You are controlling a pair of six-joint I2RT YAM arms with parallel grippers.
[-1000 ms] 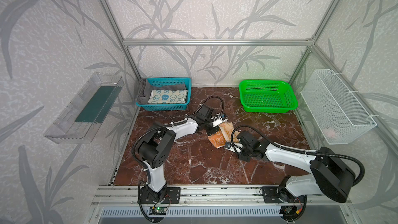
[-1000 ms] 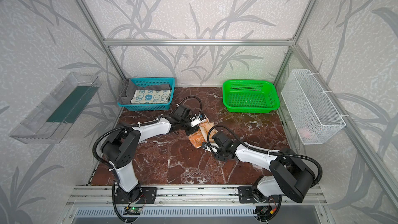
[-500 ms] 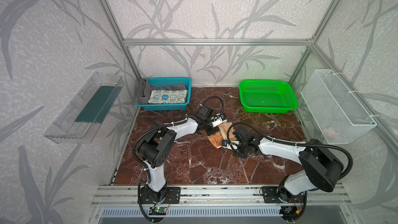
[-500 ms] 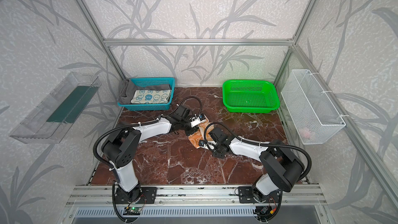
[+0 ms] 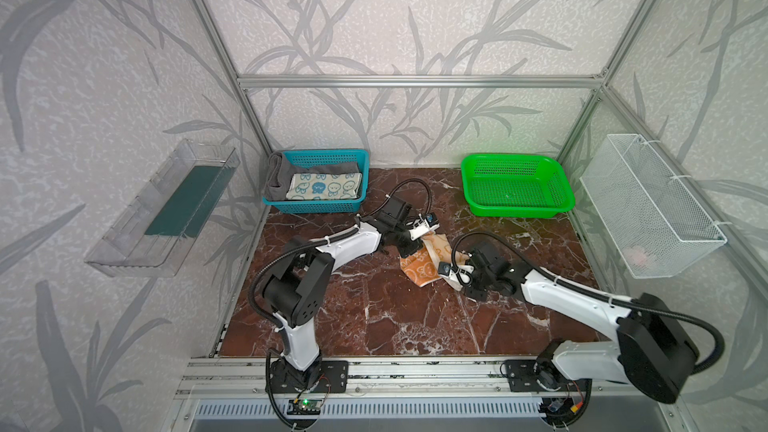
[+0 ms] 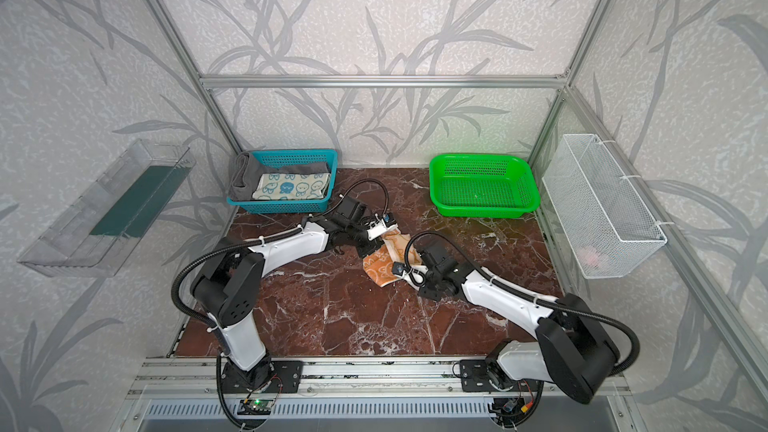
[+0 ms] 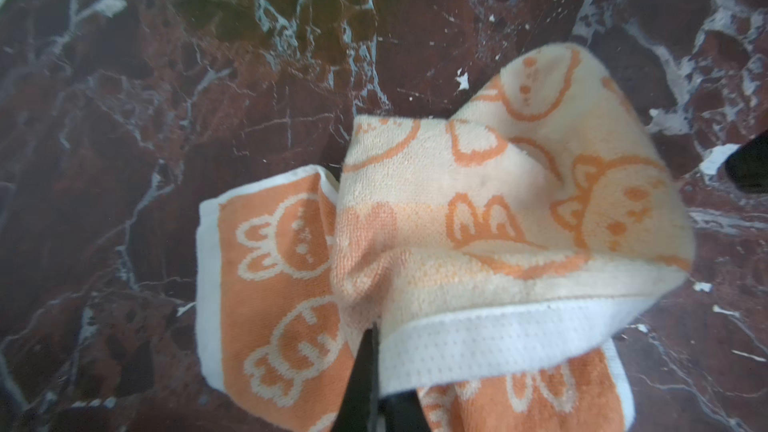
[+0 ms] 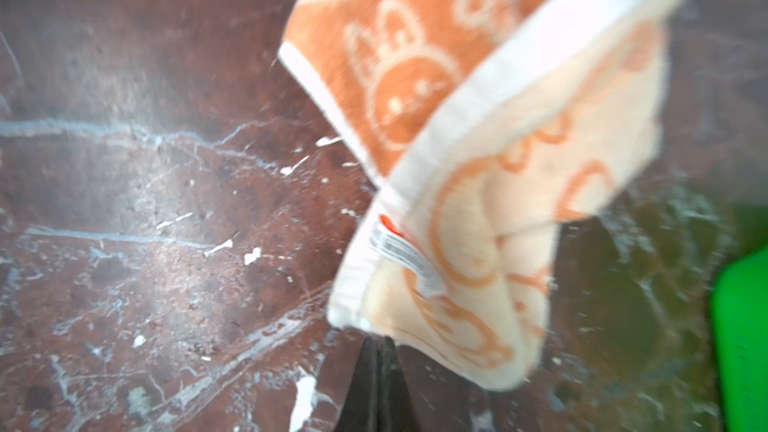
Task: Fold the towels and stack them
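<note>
A teal perforated plastic basket [image 5: 320,154] at the back left of the red-brown marble table [image 5: 395,317] holds a dark grey towel [image 5: 276,176] with a teal-and-cream bunny-printed towel [image 5: 324,189] on top. A green perforated plastic basket [image 5: 519,211] stands at the back right. The orange-and-cream bunny-printed towel [image 5: 419,270] lies crumpled mid-table. The left hand [image 7: 372,338] pinches its far side, and the right hand [image 8: 376,344], fingers pressed together, nips its near corner.

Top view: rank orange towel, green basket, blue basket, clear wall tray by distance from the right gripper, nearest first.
1. orange towel: mid-table, pinched by the right gripper.
2. green basket: back right.
3. blue basket: back left.
4. clear wall tray: left wall.
</note>
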